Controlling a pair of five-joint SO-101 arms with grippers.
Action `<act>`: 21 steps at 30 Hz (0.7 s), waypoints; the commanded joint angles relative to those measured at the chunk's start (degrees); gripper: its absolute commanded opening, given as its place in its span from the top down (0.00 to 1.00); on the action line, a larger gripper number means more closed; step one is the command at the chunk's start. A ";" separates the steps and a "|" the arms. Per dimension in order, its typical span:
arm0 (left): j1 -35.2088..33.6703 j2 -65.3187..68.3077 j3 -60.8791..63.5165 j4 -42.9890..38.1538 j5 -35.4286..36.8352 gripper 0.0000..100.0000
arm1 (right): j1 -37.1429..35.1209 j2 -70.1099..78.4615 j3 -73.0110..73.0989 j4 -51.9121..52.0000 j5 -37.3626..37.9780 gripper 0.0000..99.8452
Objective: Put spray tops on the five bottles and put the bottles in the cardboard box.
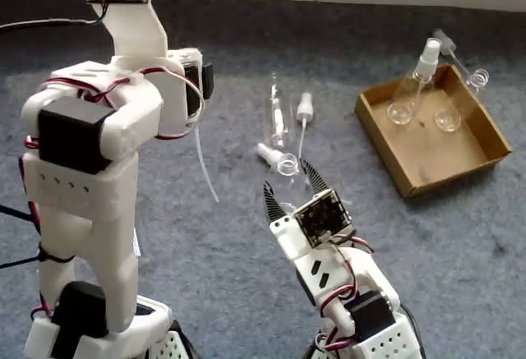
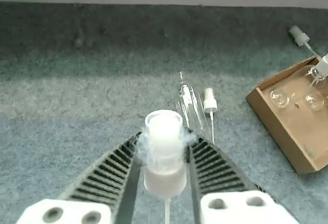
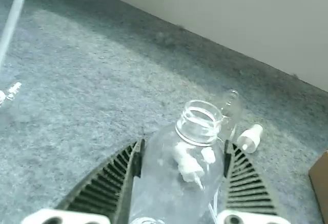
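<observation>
The left tool is clamping a white spray top by its collar. Its ribbed black jaws are closed down to the cap's width. The thin dip tube is hanging free below, which probably leaves it ready to drop straight into a neck.

At 6 o'clock in the high view, the right tool is gripping a clear bottle around its body, jaws spread only as far as the bottle's sides. The open mouth is pointing away from the tool, apparently presenting the neck to receive that top.

A second bottle is lying on its side at 12 o'clock from the right tool. A loose spray top is lying just beside it, and another top is resting close to the held bottle's neck. These look like parts waiting their turn.

At 2 o'clock the cardboard box is sitting, shallow, brown and low-walled. Inside, one bottle is wearing a top and one is showing an open mouth.

The bottles are appearing smooth, round and transparent. The tops are looking like hard white plastic, and the surface is wearing a grey, napped, carpet-like covering that should be stopping rolling.
</observation>
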 commanded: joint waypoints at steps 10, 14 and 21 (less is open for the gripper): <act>6.81 -4.79 0.22 -11.08 -1.23 0.97 | -3.91 -0.66 5.05 -4.62 6.95 0.84; 10.86 -4.79 0.48 -11.08 -8.09 1.00 | -3.91 -0.66 6.90 -4.70 6.86 0.84; 14.02 -10.68 10.86 -11.60 -9.58 1.00 | -3.82 -0.66 8.22 -4.70 6.86 0.84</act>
